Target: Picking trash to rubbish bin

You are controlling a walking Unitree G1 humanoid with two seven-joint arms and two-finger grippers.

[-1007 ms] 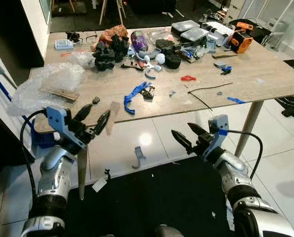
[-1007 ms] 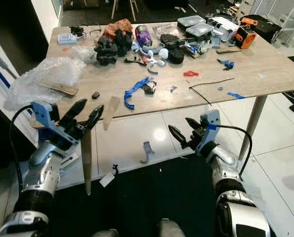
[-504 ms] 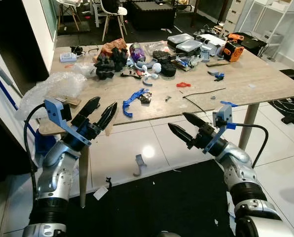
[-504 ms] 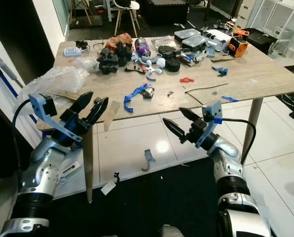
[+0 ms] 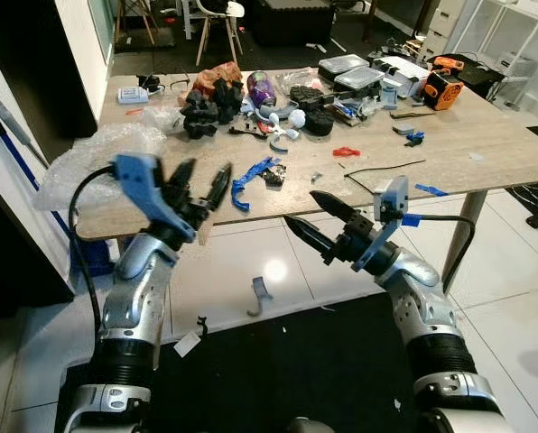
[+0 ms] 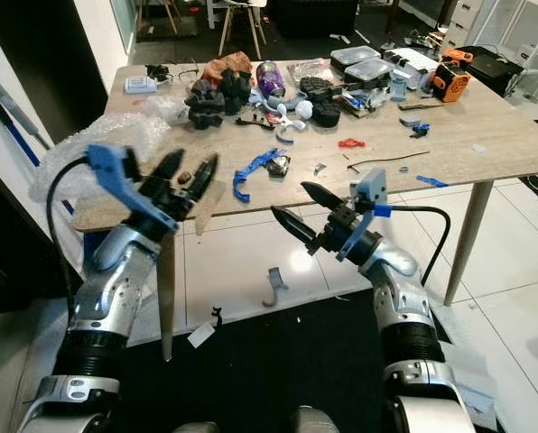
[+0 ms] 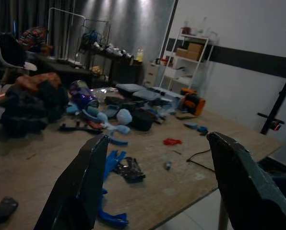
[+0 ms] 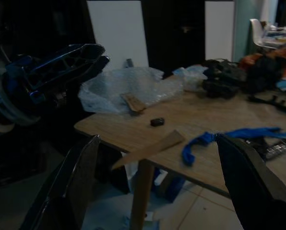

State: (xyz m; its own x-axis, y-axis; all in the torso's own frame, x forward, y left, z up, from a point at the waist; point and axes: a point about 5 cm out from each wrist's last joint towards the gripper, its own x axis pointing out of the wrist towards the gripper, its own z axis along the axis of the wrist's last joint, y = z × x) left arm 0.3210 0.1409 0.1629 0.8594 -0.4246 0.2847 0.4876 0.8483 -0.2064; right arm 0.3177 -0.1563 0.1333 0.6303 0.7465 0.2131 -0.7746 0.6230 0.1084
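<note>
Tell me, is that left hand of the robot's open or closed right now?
Open. The left hand holds its two black fingers wide apart above the table edge, gripping nothing.

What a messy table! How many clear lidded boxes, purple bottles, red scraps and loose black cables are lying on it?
Clear lidded boxes: 2
Purple bottle: 1
Red scrap: 1
Loose black cable: 1
Total: 5
</note>
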